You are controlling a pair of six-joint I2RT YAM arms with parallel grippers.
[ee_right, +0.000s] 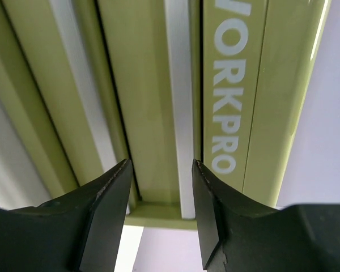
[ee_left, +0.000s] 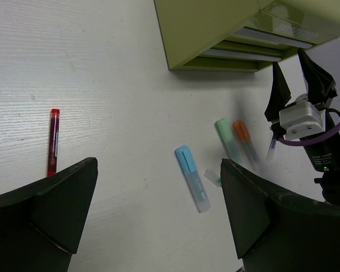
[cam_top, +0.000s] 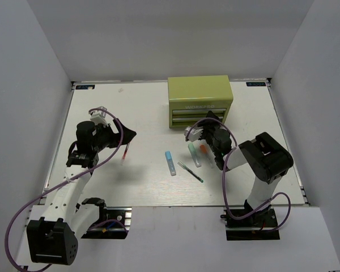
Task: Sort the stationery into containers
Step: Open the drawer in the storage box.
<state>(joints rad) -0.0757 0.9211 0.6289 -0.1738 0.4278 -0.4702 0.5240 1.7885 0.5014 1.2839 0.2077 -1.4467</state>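
Right gripper (ee_right: 161,170) at the shut drawers
Your right gripper was open, facing the chest (ee_right: 158,85) front; you needed to catch the handle (ee_right: 178,113) squarely and pull straight. Left gripper (ee_left: 158,164) hung open near the red pen (ee_left: 54,141); markers (ee_left: 191,175) lay outside

Left arm (cam_top: 68,190), right arm (cam_top: 260,190): white links, black joint housings, purple cables (cam_top: 224,190). Left gripper (ee_left: 158,164), right gripper (ee_right: 161,164): black wedge-shaped fingers (ee_left: 62,209).
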